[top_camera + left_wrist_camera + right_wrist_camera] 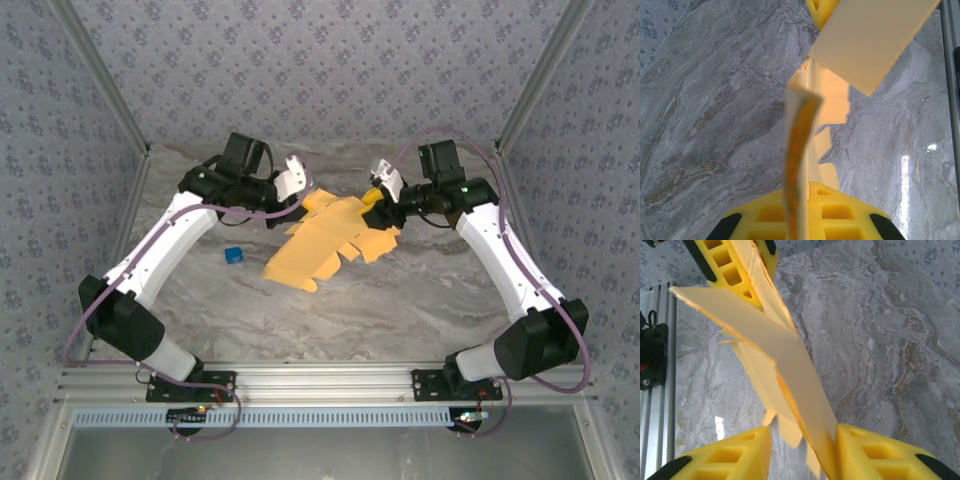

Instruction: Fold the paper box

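Precariously, the left gripper (295, 183) alone pinches the paper box (320, 245) above the counter (400, 310); the right gripper (380, 192) stands parted around it, so the sheet may sag or twist.

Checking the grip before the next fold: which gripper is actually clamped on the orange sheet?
The left gripper: its fingers are shut on the paper box. The right gripper has its jaws apart, a gap beside the sheet.

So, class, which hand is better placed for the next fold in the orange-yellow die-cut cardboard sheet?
Probably left: the left hand is shut on the orange-yellow cardboard sheet, while the right hand stands open around it.
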Motion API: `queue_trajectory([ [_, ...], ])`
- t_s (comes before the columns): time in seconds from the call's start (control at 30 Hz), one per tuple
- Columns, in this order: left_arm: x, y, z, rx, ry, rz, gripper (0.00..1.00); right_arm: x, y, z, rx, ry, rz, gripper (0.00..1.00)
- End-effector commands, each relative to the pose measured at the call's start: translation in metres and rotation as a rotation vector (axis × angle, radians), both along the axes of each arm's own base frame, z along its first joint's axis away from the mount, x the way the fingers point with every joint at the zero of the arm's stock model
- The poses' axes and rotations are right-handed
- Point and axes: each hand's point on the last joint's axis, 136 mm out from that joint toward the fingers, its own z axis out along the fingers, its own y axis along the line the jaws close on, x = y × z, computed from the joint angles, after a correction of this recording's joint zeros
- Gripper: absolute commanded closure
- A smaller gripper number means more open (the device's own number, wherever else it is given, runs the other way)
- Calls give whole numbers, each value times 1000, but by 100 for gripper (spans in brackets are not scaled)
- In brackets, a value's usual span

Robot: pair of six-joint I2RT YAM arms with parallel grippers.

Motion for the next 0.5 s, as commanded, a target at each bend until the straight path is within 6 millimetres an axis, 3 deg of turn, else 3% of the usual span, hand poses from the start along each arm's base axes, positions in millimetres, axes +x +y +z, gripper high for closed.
queue_trajectory([
  [0.0, -15, 6, 21, -53, -24, -26, 100, -2, 0, 7, 0, -26, 17, 59],
  [0.23, -21, 7, 25, -81, -20, -43, 100, 22, -13, 1, 0, -70, -54, 58],
  [0.47, -19, 7, 25, -87, -9, -39, 100, 21, -10, 2, 16, -75, -34, 62],
])
